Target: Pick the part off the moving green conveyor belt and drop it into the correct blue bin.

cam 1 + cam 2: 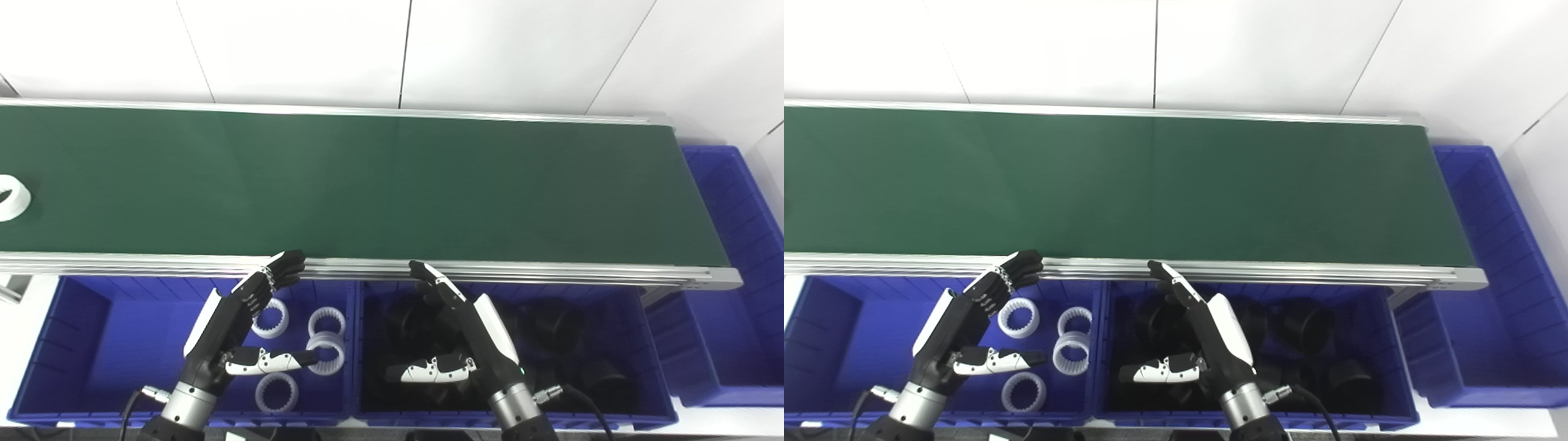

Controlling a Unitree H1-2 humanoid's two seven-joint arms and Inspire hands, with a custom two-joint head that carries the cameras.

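White ring [11, 197] on green belt [367, 184], far out at nine o'clock, cut by the left edge of the left eye view; not seen in the right eye view. Well apart from both hands.

Left hand [236, 321] at seven o'clock, empty, fingers [283, 267] stretched and spread toward the belt's near rail [490, 269], thumb [269, 360] out sideways toward three o'clock. Hovering over left blue bin [73, 331], which holds white toothed rings [326, 320] at its right end.

Right hand [468, 334] at six o'clock, empty too, fingers [432, 275] straight and apart, tips at the rail, thumb [422, 370] pointing toward nine o'clock. Hanging over middle blue bin [643, 343], filled with black parts [554, 321] hard to tell apart against the dark.

Third blue bin [735, 245] at three o'clock, past the belt's right end, running away toward the wall. White wall panels [306, 43] along twelve o'clock behind the belt.
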